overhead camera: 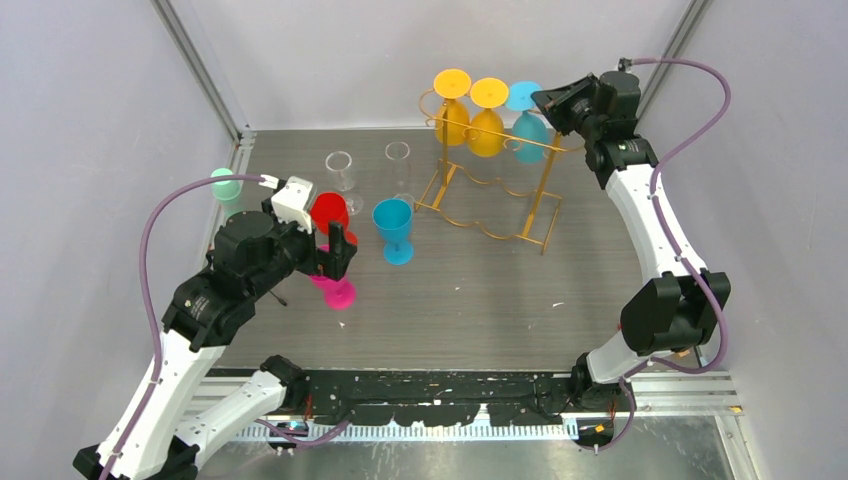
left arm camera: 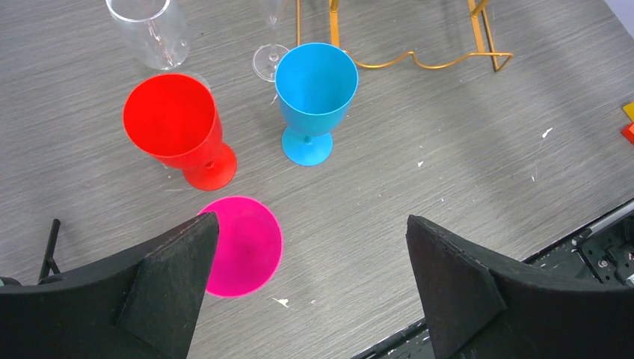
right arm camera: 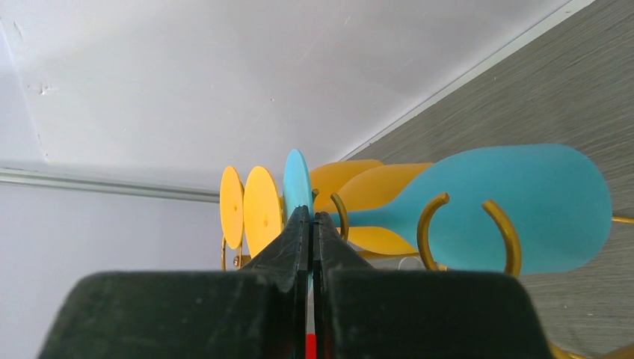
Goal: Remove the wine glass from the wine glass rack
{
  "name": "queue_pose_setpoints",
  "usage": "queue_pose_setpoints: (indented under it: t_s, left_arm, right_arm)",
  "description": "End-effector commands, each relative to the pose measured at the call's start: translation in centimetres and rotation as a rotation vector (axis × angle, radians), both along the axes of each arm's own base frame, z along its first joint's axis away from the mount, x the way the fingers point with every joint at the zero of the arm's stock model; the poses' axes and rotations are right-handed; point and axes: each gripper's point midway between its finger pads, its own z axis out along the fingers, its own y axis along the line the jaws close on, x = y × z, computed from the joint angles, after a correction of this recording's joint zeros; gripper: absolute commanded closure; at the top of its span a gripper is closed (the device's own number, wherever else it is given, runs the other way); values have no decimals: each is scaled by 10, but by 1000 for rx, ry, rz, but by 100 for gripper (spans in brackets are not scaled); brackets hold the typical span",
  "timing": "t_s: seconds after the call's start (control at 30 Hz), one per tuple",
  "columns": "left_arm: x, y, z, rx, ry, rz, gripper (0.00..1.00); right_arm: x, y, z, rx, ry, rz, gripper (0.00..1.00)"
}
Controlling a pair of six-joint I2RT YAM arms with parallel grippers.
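Observation:
The gold wire wine glass rack (overhead camera: 492, 212) stands at the back of the table. Two yellow glasses (overhead camera: 470, 128) and a teal wine glass (overhead camera: 529, 132) hang upside down from its top rail. My right gripper (overhead camera: 548, 101) is at the rack's right end, shut on the thin round foot of the teal glass (right arm camera: 297, 179). In the right wrist view the gripper (right arm camera: 311, 218) pinches that foot edge-on, and the teal bowl (right arm camera: 538, 206) sits behind the rail's gold loops (right arm camera: 430, 224). My left gripper (overhead camera: 336, 256) is open and empty over the table (left arm camera: 311, 221).
On the table stand a red goblet (left arm camera: 176, 127), a blue goblet (left arm camera: 314, 86), a pink glass (left arm camera: 247, 247) right by my left finger, two clear glasses (overhead camera: 340, 168) and a green cup (overhead camera: 225, 184) at the left edge. The back and side walls are close to the rack.

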Motion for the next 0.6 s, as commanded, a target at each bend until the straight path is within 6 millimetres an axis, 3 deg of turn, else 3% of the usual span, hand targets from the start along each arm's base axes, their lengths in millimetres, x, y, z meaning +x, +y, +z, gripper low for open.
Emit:
queue_pose_setpoints:
  t_s: [0.0, 0.27, 0.57]
  left_arm:
    - [1, -2, 16, -33, -43, -4, 0]
    - [2, -2, 16, -35, -43, -3, 0]
    - [1, -2, 15, -34, -41, -4, 0]
  right_arm:
    - [-11, -9, 48, -8, -148, -45, 100]
    - [-13, -19, 75, -17, -277, -97, 100]
    - [3, -21, 75, -6, -315, -71, 100]
